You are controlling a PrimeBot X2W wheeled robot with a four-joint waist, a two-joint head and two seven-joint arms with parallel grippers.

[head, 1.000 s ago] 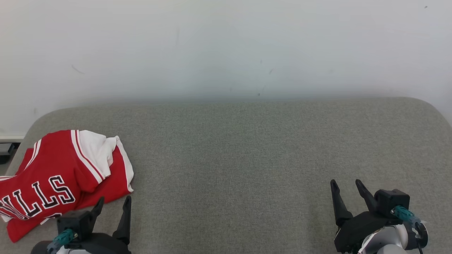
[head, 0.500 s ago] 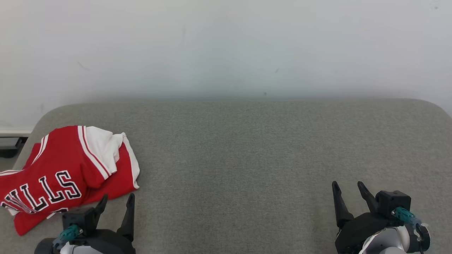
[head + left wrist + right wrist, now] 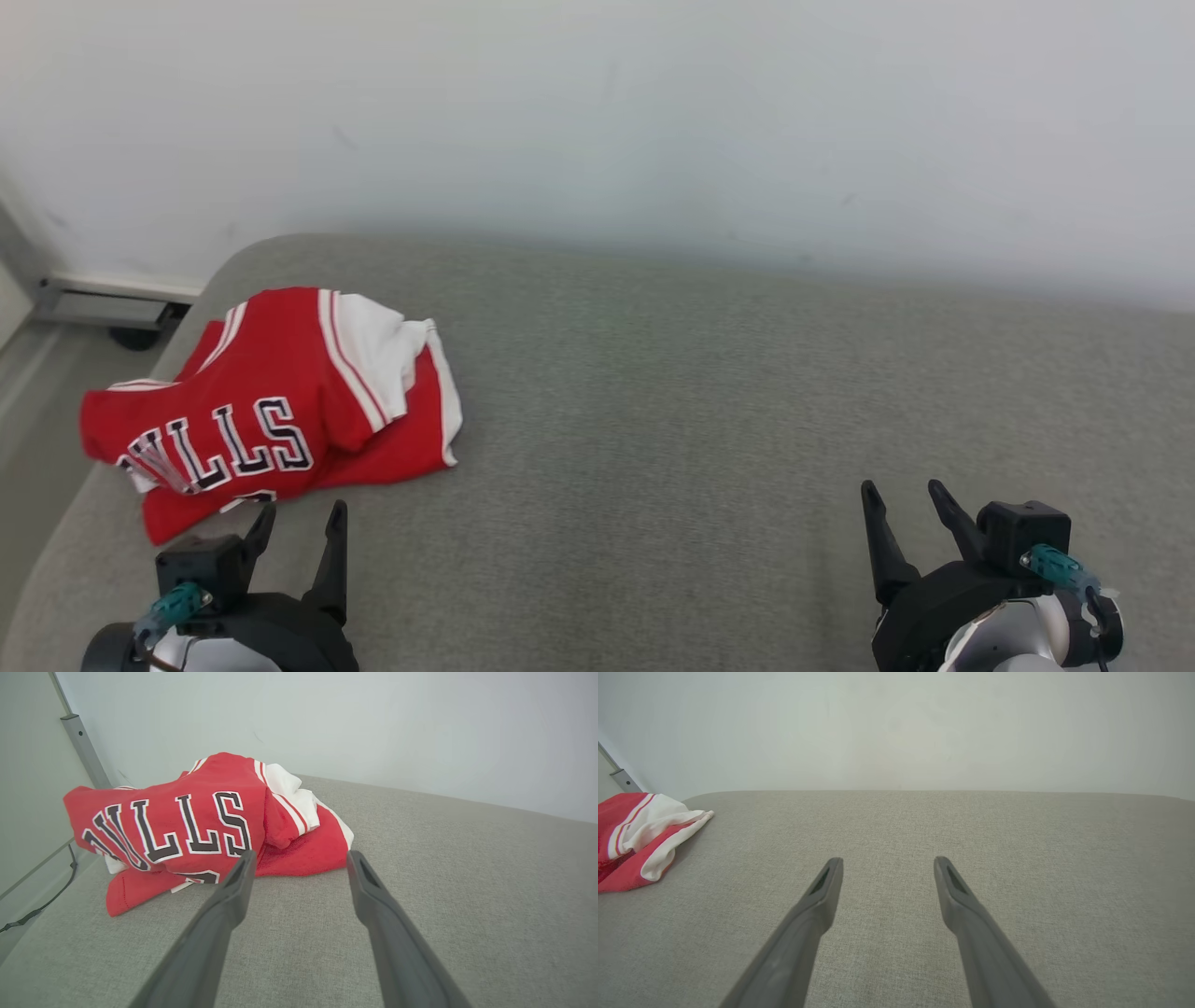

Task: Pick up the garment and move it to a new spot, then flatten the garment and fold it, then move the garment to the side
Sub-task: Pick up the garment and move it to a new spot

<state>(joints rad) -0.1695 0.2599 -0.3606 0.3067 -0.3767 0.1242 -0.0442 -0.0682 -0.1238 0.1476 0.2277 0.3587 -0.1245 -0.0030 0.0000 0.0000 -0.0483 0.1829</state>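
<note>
**Grey fabric surface [image 3: 653,420], garment [image 3: 280,401] bunched at ten o'clock**

Pale wall [image 3: 597,112] backs the scene. In the head view the red jersey with white trim lies crumpled near the surface's far-left corner, just beyond the left claw [image 3: 302,511], whose fingers are spread and empty. The right claw [image 3: 901,487], at five o'clock, is likewise spread with nothing in it, well apart from the cloth. It looks light, limp and slightly slick, so it will likely sag when lifted. The near red hem seems the surest pinch.
</note>
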